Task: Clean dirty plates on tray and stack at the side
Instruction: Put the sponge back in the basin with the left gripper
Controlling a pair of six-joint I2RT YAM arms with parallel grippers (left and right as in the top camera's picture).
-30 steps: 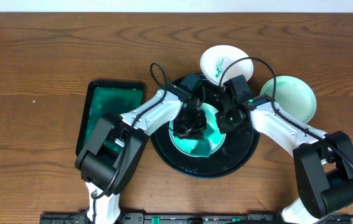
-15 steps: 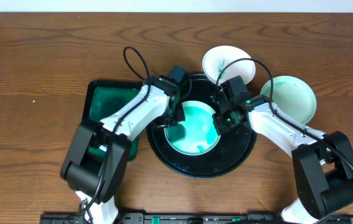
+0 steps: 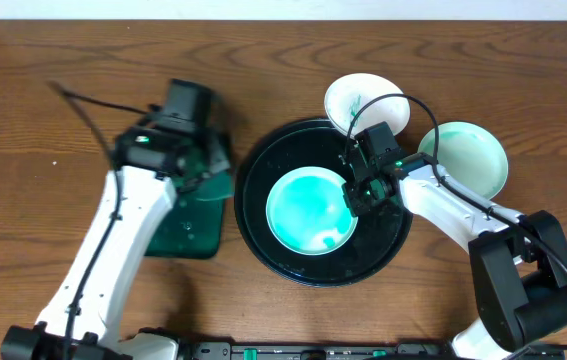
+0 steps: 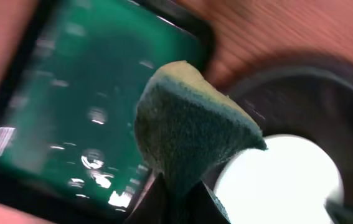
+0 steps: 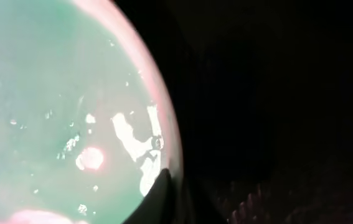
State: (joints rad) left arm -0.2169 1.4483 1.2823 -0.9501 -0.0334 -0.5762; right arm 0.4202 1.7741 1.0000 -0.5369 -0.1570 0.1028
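A teal-smeared plate [image 3: 308,212] lies on the black tray [image 3: 388,245]. My right gripper [image 3: 355,190] is shut on this plate's right rim; in the right wrist view a finger [image 5: 164,190] sits on the rim of the plate [image 5: 51,93]. My left gripper [image 3: 201,158] is over the dark green rectangular tray [image 3: 178,232], shut on a green and yellow sponge. A white plate [image 3: 363,100] with a green mark and a teal-tinted plate [image 3: 468,158] lie on the table behind and to the right of the black tray.
The green rectangular tray [image 4: 70,112] sits left of the black tray [image 4: 325,74] and looks wet. The wooden table [image 3: 53,90] extends to the left and back. The right arm's cable [image 3: 403,98] arcs over the white plate.
My left arm has swung left, off the plate on the black tray to over the green tray, carrying the sponge. The right gripper has stayed on the plate's rim.
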